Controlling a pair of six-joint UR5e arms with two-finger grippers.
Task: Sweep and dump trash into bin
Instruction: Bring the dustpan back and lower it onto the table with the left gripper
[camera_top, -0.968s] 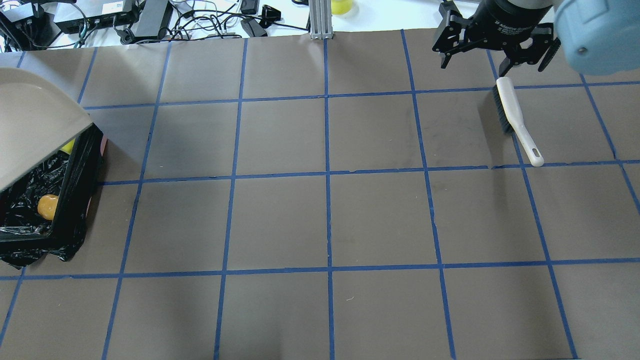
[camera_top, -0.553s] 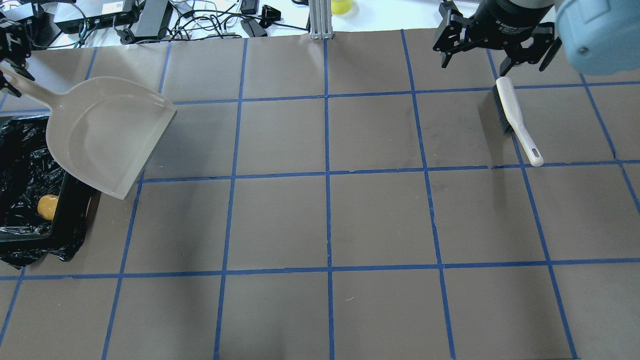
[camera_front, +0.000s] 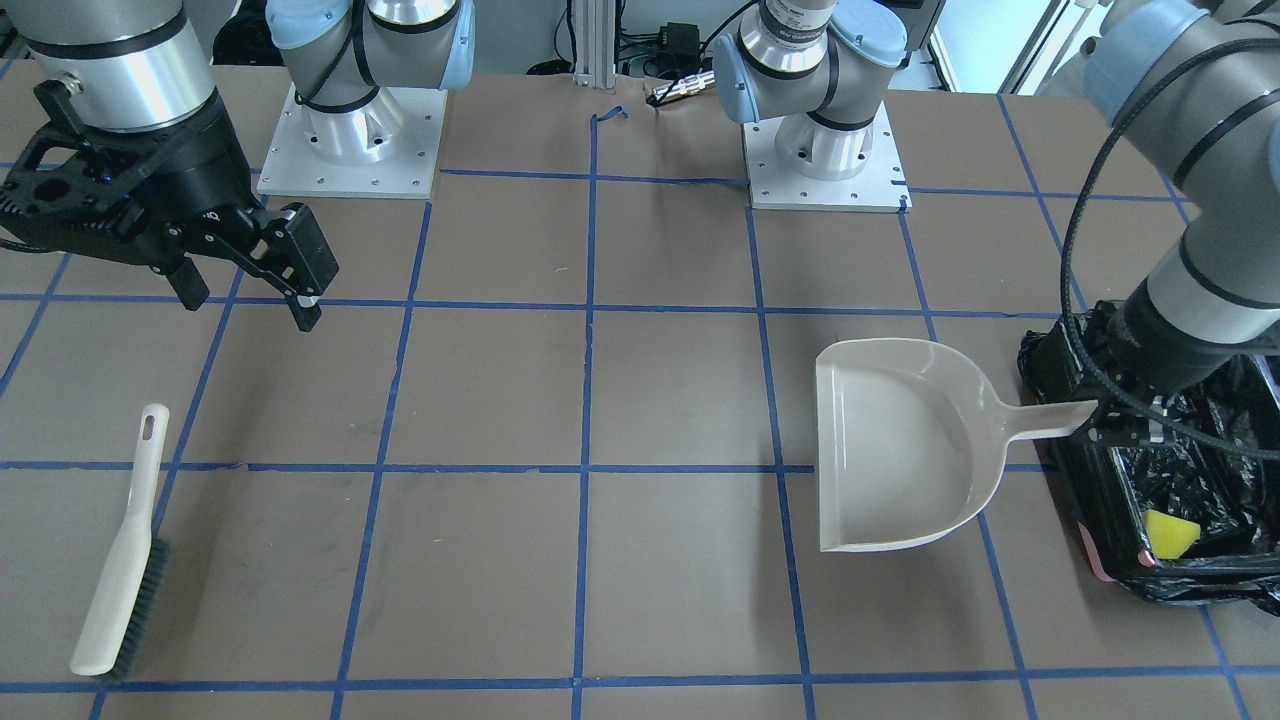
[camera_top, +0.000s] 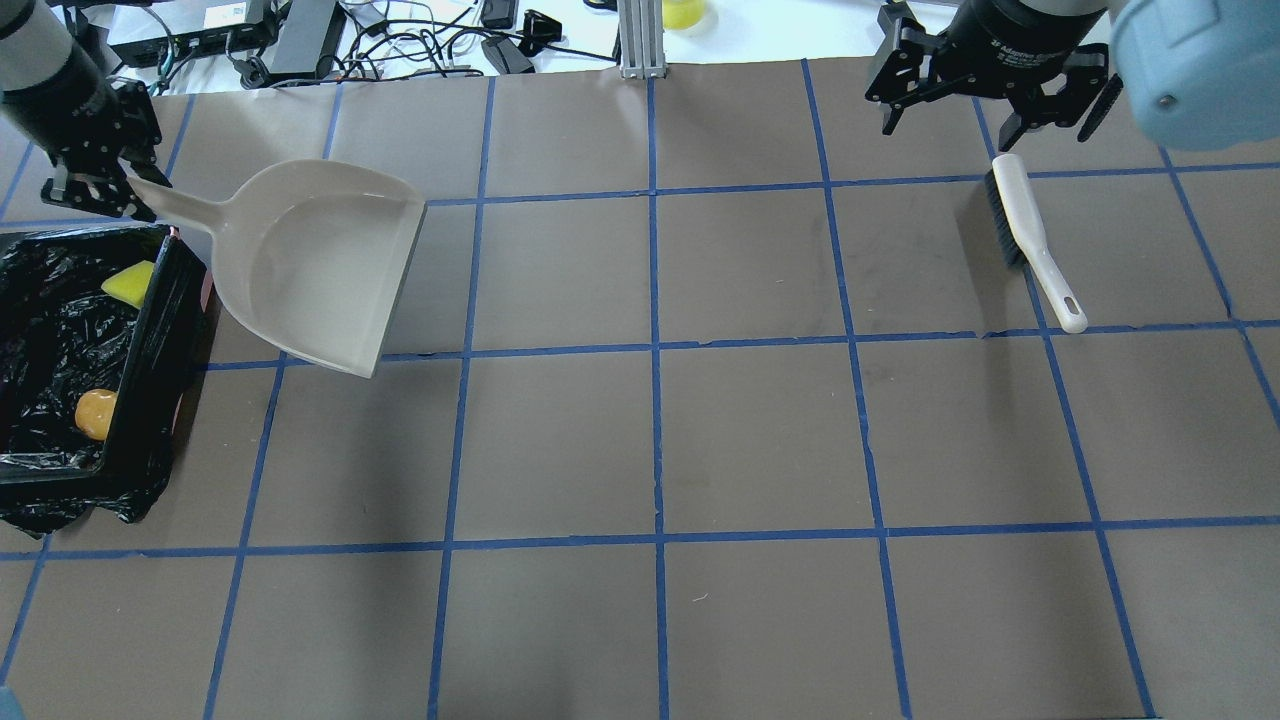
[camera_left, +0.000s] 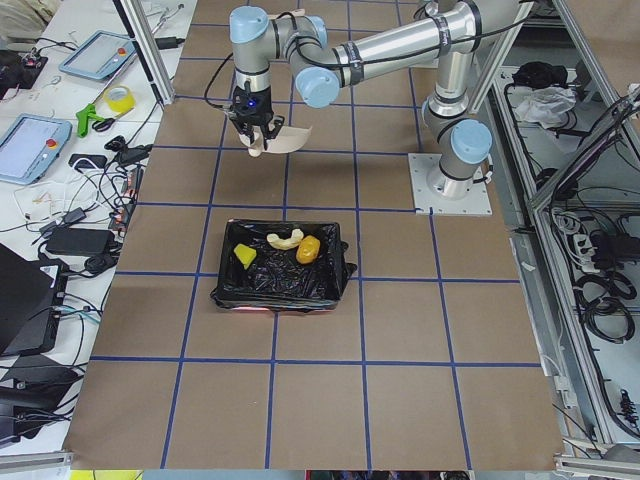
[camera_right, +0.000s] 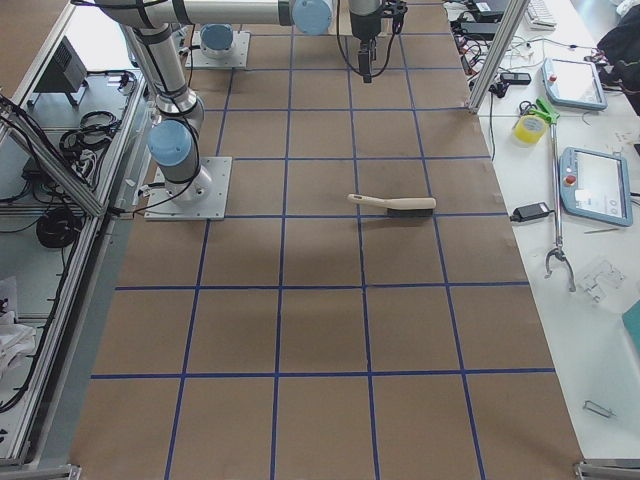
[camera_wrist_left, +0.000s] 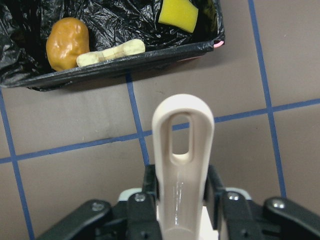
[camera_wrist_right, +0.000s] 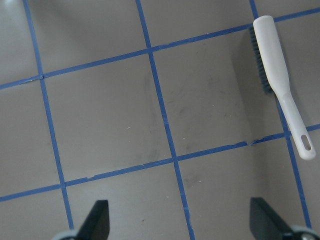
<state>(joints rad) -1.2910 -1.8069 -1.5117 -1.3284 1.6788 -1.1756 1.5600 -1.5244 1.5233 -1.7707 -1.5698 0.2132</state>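
The bin (camera_top: 150, 350), lined with a black bag, stands at the table's left edge. In it lie the golden-brown bread roll (camera_top: 95, 413), the yellow-green wedge (camera_top: 128, 283) and the tan croissant piece (camera_wrist_left: 111, 53). My left gripper (camera_top: 100, 185) is shut on the handle of the empty beige dustpan (camera_top: 320, 265), which it holds over the table just right of the bin. In the left wrist view the handle (camera_wrist_left: 182, 145) sits between the jaws. My right gripper (camera_top: 990, 100) is open and empty, hovering just beyond the brush (camera_top: 1025, 235) at the far right.
The white brush with dark bristles lies flat on the table, also in the right wrist view (camera_wrist_right: 277, 70). Cables and boxes (camera_top: 300, 40) crowd the far edge beyond the mat. The brown mat carries a blue tape grid.
The left arm has swung the dustpan off the bin, levelled it and carried it right over the table. The wedge now shows in the bin. The right arm has not moved.
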